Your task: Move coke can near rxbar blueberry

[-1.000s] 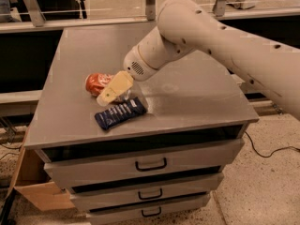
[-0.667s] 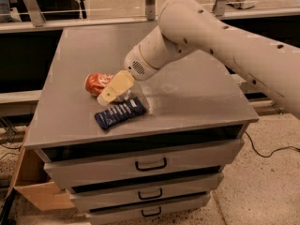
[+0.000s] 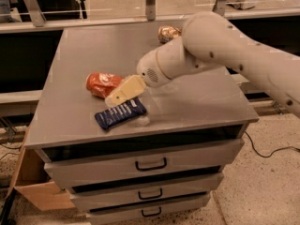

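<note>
The coke can (image 3: pixel 100 84) lies on its side on the grey cabinet top (image 3: pixel 79 50), left of centre. The rxbar blueberry (image 3: pixel 120 113), a flat dark blue wrapper, lies just in front and to the right of it, near the front edge. My gripper (image 3: pixel 123 91) is cream-coloured and reaches down and left from the white arm (image 3: pixel 211 46). It sits low over the top, right beside the can's right end and just behind the bar. The can and the bar are a few centimetres apart.
A tan-and-silver shiny crumpled can (image 3: pixel 167 33) lies at the back of the top, partly behind the arm. A small whitish glint of light shows by the bar at the front edge. Drawers (image 3: pixel 150 164) are below. A cardboard box (image 3: pixel 40 196) stands at the lower left.
The arm's wrist and forearm have shifted to the right and a little down, uncovering the shiny can at the back. The gripper has moved slightly right. The coke can and bar have barely moved.
</note>
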`<state>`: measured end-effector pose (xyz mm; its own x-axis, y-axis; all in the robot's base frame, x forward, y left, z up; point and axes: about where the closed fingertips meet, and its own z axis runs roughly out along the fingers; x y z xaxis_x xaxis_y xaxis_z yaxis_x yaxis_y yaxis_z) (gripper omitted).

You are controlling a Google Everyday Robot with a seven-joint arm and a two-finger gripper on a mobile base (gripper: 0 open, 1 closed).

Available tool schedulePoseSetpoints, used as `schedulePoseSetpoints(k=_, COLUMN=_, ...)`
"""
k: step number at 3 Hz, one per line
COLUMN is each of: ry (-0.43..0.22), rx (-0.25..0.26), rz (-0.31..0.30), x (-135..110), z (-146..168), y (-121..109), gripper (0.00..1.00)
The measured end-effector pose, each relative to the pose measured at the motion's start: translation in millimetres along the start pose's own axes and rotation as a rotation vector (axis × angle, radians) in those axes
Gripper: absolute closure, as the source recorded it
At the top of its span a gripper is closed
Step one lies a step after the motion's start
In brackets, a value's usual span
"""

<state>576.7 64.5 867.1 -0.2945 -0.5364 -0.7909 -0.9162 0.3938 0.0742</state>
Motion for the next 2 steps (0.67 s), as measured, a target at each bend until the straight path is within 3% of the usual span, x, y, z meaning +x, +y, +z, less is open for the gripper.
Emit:
schedulePoseSetpoints(k=1, ry=-0.146, rx=0.082, rz=-0.023, x=7.9, z=-51.0, y=-25.6, gripper=0.00)
schedulePoseSetpoints(k=2, ry=-0.237, rx=0.207, rz=-0.087, x=23.7, z=-130.8, y=-67.5, gripper=0.00)
